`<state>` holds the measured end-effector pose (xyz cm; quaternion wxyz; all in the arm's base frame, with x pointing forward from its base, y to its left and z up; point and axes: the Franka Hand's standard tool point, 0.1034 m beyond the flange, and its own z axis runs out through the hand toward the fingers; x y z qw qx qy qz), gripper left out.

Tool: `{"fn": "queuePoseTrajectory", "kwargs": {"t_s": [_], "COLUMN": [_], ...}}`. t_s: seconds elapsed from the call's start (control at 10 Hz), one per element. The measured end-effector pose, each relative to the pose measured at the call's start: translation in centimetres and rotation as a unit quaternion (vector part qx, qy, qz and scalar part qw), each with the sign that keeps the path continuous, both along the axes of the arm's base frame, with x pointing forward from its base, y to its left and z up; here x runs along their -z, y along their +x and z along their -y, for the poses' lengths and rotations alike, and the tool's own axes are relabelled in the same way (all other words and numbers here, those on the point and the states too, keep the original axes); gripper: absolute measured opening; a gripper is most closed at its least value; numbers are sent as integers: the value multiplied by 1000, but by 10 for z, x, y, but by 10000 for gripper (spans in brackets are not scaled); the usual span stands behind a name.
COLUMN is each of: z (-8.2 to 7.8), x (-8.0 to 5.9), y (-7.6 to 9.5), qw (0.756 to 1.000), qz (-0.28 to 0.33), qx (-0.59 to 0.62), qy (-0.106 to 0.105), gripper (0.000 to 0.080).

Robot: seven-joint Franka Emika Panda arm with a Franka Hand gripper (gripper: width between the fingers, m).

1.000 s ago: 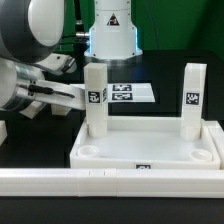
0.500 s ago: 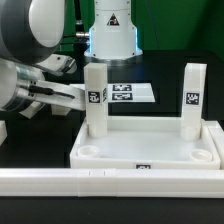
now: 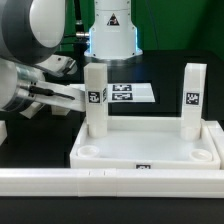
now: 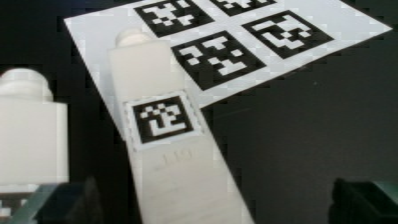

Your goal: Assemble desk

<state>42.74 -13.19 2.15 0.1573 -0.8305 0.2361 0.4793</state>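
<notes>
**Pincer released, straddling a loose desk leg outside the tray**

Your gripper (image 3: 79,98) is spread wide and grasps nothing; in the wrist view a loose leg (image 3: 95,100) lies between the jaws, untouched. The tabletop (image 3: 110,162) lies at 6 o'clock from the marker board (image 3: 130,93). It holds one leg at 11 o'clock and a second leg (image 3: 193,98) upright at 1 o'clock. Its 7 o'clock socket (image 3: 88,150) and 5 o'clock socket (image 3: 200,153) are empty. The plastic looks stiff, light and slick, so pinch the leg's flat sides around mid-length.
</notes>
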Motion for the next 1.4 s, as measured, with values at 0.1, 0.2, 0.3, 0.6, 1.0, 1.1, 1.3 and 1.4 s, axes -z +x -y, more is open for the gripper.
{"fn": "queuePoseTrajectory", "kwargs": {"t_s": [0.1, 0.2, 0.3, 0.6, 1.0, 1.1, 1.3, 1.4], "z": [0, 0, 0, -7, -2, -2, -2, -2], "x": [0, 0, 0, 8, 13, 13, 13, 13], "y": [0, 0, 0, 0, -2, -2, -2, -2], "qw": [1000, 1000, 1000, 1000, 1000, 1000, 1000, 1000], "qz": [0, 0, 0, 7, 10, 10, 10, 10], "qx": [0, 0, 0, -9, -5, -5, -5, -5], "qy": [0, 0, 0, -12, -15, -15, -15, -15], "gripper": [649, 649, 649, 649, 649, 495, 347, 292]}}
